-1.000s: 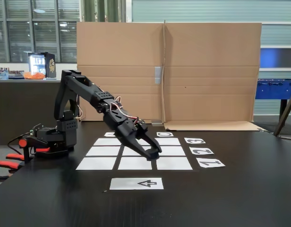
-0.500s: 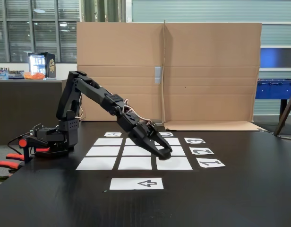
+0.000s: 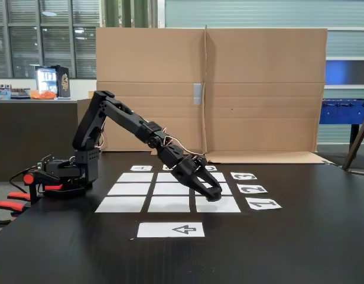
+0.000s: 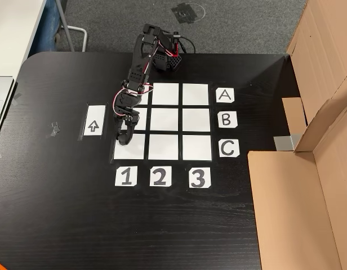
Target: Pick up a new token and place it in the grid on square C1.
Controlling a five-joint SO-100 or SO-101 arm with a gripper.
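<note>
Claw (image 4: 123, 139) hangs low over square C1 (image 4: 134, 148), the near-right cell of the grid (image 3: 170, 190) in the fixed view, row C, column 1. The token is hidden at the tip; grip state: cannot tell. Judgement: lower until touching paper, centre within the cell's edges, release gently, lift straight off the tabletop (image 3: 300, 248).

Evenly and rather dimly lit indoors in the fixed view, with daylight from windows (image 3: 40, 35) behind the cardboard screen (image 3: 211, 89) and a small glowing display (image 3: 47, 80) left of it. Soft, faint shadow only under the arm (image 3: 140, 127) on the white grid (image 3: 170, 190). Mild sheen on the black table (image 4: 61, 185) in the other view, brighter and flatter there. Sharp near the grid, slightly soft beyond the cardboard; no visible edge distortion
</note>
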